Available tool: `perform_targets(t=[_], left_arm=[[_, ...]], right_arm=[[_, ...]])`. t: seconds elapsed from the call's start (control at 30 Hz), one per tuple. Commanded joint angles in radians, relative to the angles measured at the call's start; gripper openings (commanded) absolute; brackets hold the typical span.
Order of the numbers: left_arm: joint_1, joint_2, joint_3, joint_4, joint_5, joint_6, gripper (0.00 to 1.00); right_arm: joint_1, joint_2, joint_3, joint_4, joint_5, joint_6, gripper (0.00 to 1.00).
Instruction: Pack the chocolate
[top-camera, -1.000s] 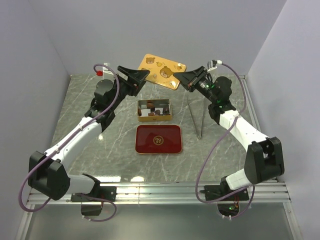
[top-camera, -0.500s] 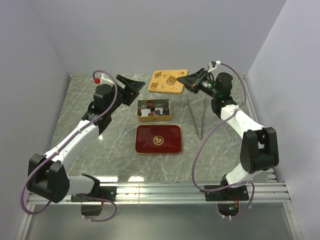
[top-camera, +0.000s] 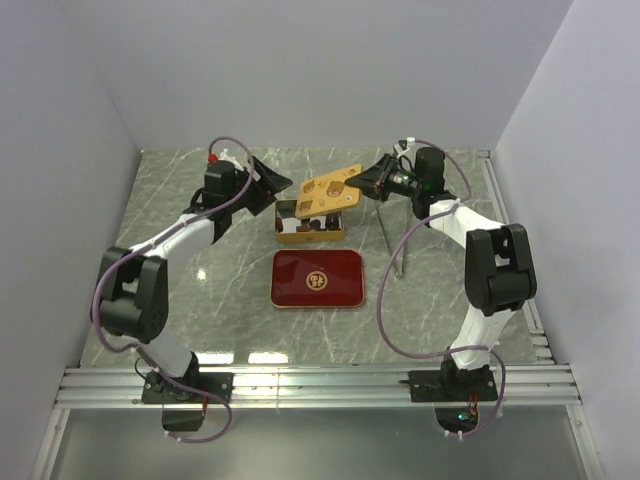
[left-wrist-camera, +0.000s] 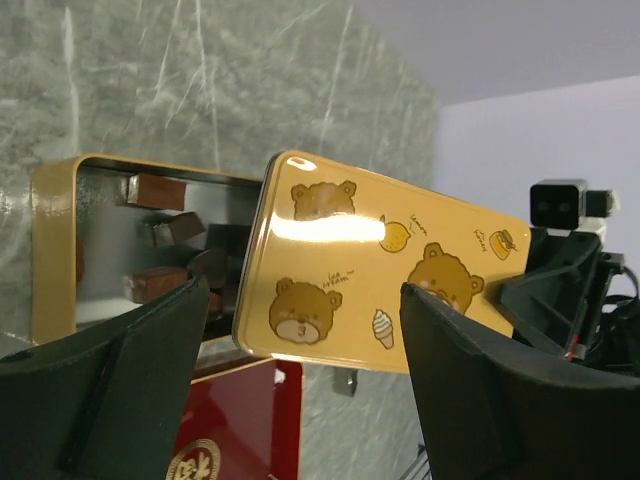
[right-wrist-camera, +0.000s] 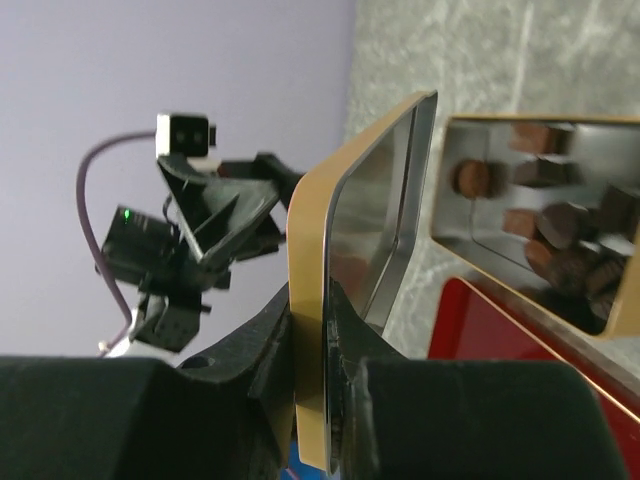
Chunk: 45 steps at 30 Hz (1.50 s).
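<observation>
Several dark brown pieces of chocolate (left-wrist-camera: 160, 190) (right-wrist-camera: 560, 250) lie in an open gold tin (top-camera: 280, 222) at mid-table. My right gripper (top-camera: 362, 187) (right-wrist-camera: 322, 300) is shut on the right edge of the tin's gold lid (top-camera: 328, 190) (left-wrist-camera: 380, 270), which is printed with bears. It holds the lid tilted over the tin's back rim. My left gripper (top-camera: 275, 187) (left-wrist-camera: 305, 300) is open with its fingers wide apart, just left of the lid's free end. Whether it touches the lid is unclear.
A red tray (top-camera: 317, 278) (left-wrist-camera: 240, 420) lies flat just in front of the tin. Long metal tongs (top-camera: 392, 240) lie on the marble table to the right of the tin. Grey walls close in the back and both sides.
My right gripper has carried the lid from the back of the table forward and down over the tin. The left gripper has swung down toward the lid's left end.
</observation>
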Motion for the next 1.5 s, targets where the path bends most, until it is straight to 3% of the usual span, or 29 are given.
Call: perform_targets(t=[0.0,0.6,1.17,1.47], left_arm=[[-0.002,0.049,0.085,0.004,0.072,0.088,0.82],[-0.004,0.158,0.125,-0.065,0.061,0.157,0.81],[-0.048,0.227,0.176,-0.182,0.014,0.218,0.81],[-0.057,0.207,0.173,-0.220,-0.094,0.232,0.81]], right_arm=[[-0.021,0.026,0.042,-0.018,-0.077,-0.036,0.15],[-0.061,0.216,0.135,-0.138,-0.103,-0.143,0.16],[-0.064,0.282,0.258,-0.648,0.072,-0.546,0.31],[-0.043,0.311,0.293,-0.745,0.158,-0.625,0.36]])
